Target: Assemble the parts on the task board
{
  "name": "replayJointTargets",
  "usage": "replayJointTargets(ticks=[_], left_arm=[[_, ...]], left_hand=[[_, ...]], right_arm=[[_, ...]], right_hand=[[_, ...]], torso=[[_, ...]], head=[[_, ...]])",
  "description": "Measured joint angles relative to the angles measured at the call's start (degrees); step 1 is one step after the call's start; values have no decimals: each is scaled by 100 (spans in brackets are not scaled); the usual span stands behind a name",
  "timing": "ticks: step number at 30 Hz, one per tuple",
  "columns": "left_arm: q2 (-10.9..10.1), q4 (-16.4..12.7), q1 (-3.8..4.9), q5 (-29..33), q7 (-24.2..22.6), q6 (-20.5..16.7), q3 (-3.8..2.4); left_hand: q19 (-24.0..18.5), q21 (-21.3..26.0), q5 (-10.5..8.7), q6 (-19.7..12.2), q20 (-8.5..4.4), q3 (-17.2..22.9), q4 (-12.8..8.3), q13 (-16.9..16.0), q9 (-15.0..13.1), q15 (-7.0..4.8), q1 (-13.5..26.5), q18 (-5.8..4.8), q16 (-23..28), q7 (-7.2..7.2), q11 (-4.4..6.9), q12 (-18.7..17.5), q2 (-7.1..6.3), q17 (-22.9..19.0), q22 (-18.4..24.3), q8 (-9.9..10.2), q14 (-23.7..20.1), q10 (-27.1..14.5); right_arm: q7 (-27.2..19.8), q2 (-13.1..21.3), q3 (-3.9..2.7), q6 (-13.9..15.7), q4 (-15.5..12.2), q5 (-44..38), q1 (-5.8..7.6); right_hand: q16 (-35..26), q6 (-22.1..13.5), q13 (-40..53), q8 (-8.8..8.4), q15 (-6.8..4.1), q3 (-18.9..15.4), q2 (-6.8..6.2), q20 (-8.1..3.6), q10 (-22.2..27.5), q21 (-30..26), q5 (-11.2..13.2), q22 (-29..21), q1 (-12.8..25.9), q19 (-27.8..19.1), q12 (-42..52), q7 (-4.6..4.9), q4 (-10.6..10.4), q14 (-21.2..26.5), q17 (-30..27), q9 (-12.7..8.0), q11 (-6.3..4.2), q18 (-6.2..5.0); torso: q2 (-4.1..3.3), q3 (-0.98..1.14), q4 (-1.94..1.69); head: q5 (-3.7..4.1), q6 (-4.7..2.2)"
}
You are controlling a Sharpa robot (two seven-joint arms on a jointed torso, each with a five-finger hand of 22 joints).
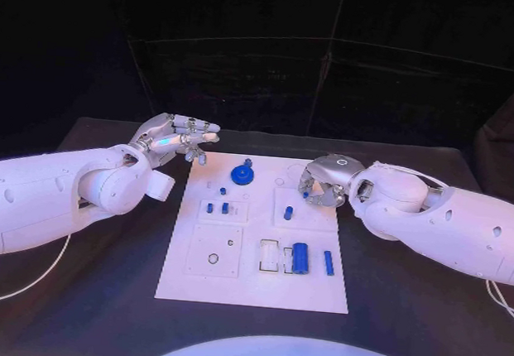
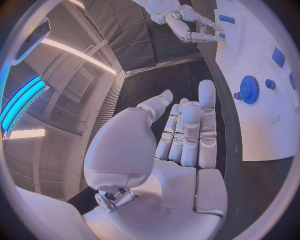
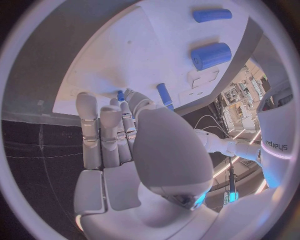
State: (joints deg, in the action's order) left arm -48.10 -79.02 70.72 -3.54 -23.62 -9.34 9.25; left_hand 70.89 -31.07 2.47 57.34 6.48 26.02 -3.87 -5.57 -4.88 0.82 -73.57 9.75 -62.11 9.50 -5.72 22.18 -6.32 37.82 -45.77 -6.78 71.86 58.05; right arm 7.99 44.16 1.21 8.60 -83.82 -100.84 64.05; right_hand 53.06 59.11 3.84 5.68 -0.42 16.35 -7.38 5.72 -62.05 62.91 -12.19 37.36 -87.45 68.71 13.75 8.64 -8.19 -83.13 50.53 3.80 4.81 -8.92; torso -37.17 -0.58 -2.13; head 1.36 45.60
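Nearest us, the task board (image 1: 189, 281) lay lengthwise on the table (image 1: 413, 323); we read no writing on it. Our left hand (image 1: 176, 135) hovered empty, fingers apart. Our right hand (image 1: 324, 182) hovered partly open above a small blue part (image 3: 120, 95) at the board's far right.

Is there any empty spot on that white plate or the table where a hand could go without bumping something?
The near strip of the task board, below the blue cylinder, looks bare, as does the black table beside it. The far end is crowded: the gear, left hand and right hand.
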Motion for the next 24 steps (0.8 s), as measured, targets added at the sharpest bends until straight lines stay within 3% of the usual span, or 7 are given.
replayJointTargets(ticks=[13,24], left_arm=[[3,14,0,47,0,37,0],[3,20,0,56,10,78,1]], left_hand=[[0,63,0,-3,0,0,0,12,23,0,0,-1,55,2,0,0,0,-115,35,0,-40,0],[0,63,0,-22,0,0,0,20,32,-1,-1,-1,93,21,0,0,-1,-179,56,1,-81,0]], right_arm=[[0,-91,-1,-72,113,-43,-18],[28,-155,-8,-109,165,-67,-31]], right_hand=[[0,104,-23,-66,21,599,-75,0,-103,47,147,45,75,0,-112,21,187,-20,38,0,20,0],[183,326,-17,-65,-11,979,-45,-41,-362,247,304,316,227,102,-143,-26,385,-51,206,24,-50,1]], torso=[[-1,2,1],[3,2,5]], head=[[4,24],[8,41]])
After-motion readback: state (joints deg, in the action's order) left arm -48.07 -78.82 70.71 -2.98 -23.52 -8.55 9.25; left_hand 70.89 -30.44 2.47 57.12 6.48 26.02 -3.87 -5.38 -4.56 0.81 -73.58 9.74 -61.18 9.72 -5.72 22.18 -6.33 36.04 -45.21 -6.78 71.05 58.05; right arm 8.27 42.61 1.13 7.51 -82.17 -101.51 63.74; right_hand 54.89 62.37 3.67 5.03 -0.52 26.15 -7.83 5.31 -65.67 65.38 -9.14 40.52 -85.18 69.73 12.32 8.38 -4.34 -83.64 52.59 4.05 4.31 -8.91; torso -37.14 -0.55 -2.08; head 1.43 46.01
